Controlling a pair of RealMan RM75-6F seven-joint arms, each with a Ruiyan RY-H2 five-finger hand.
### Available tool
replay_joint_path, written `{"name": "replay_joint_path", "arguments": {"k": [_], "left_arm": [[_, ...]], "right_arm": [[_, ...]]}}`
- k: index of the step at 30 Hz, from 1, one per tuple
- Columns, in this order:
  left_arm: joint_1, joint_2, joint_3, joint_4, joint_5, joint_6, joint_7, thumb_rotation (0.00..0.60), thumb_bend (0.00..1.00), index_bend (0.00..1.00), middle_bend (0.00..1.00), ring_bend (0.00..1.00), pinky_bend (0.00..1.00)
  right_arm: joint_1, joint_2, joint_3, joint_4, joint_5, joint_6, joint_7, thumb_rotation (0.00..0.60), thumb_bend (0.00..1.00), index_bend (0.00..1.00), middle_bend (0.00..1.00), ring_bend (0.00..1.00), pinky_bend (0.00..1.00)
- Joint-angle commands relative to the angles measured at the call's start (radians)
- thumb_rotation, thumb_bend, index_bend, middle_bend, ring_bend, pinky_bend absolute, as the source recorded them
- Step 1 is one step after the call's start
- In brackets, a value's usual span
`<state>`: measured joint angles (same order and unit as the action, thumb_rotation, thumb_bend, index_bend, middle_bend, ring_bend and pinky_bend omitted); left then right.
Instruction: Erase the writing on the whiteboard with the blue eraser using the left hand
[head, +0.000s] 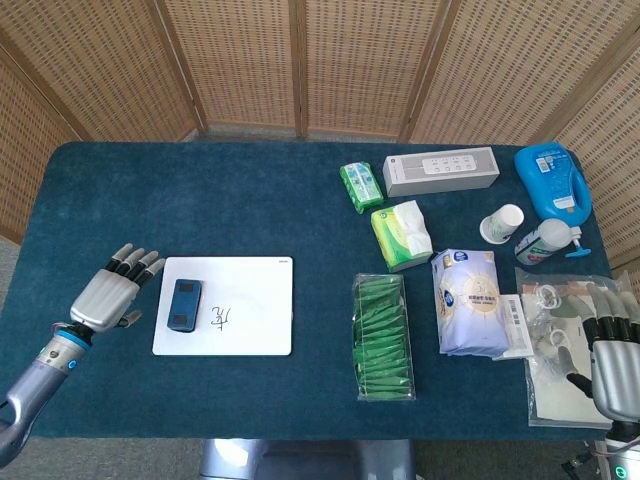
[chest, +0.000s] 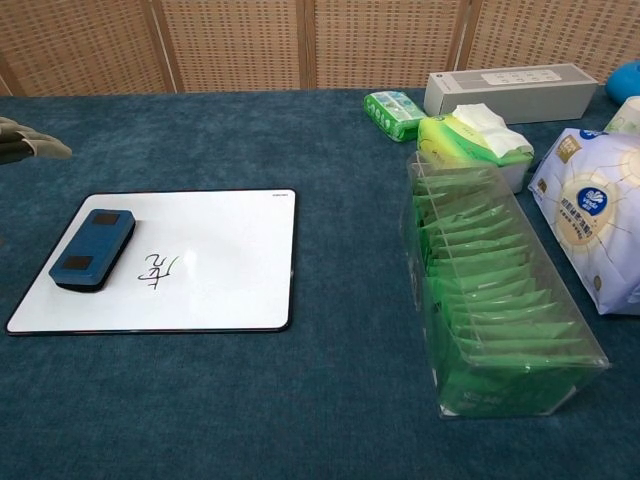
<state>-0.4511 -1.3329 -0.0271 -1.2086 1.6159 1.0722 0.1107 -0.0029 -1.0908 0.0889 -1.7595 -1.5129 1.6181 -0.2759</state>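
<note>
Your left hand (head: 112, 296) hovers empty, fingers spread, just left of the whiteboard (head: 255, 310), so settle squarely over the blue eraser (head: 184, 305) before gripping its long sides.

Overhead head view, low chest close-up

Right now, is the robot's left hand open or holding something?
Open. The left hand holds nothing, fingers apart, beside the white whiteboard; the blue eraser lies untouched.

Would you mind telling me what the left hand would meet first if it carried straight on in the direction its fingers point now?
The left hand points up and to the right in the head view, toward the upper left corner of the whiteboard. It would likely cross that corner, passing just above the blue eraser; its height is unclear.
</note>
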Motion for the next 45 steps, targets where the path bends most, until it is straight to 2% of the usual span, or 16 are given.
{"name": "replay_joint_path", "arguments": {"k": [1,12,24,29,39,45], "left_arm": [[-0.013,-0.039,0.014,0.044,0.006,-0.010,0.002,0.600,0.31,0.00,0.00,0.00,0.00],[-0.041,-0.128,0.048,0.155,0.043,0.017,0.014,0.599,0.31,0.00,0.00,0.00,0.00],[-0.073,-0.165,0.055,0.176,0.058,0.037,0.015,0.600,0.31,0.00,0.00,0.00,0.00],[-0.089,-0.177,0.061,0.162,0.070,0.040,0.026,0.600,0.31,0.00,0.00,0.00,0.00],[-0.113,-0.161,0.073,0.060,0.081,0.036,0.050,0.600,0.31,0.00,0.00,0.00,0.00],[-0.118,-0.133,0.067,0.015,0.048,0.014,0.040,0.600,0.31,0.08,0.00,0.00,0.00]], "right_arm": [[-0.002,0.002,0.000,-0.005,0.003,0.002,-0.006,0.600,0.35,0.16,0.09,0.00,0.06],[-0.009,0.014,0.001,-0.029,-0.001,0.011,-0.024,0.600,0.35,0.16,0.09,0.00,0.06],[-0.019,0.018,-0.001,-0.031,0.000,0.020,-0.023,0.600,0.35,0.16,0.09,0.00,0.06],[-0.023,0.022,-0.001,-0.030,-0.002,0.026,-0.018,0.600,0.35,0.16,0.09,0.00,0.06],[-0.038,0.029,-0.003,-0.023,-0.006,0.043,0.000,0.600,0.35,0.16,0.09,0.00,0.06],[-0.042,0.030,-0.003,-0.017,-0.009,0.048,0.011,0.600,0.35,0.16,0.09,0.00,0.06]]}}
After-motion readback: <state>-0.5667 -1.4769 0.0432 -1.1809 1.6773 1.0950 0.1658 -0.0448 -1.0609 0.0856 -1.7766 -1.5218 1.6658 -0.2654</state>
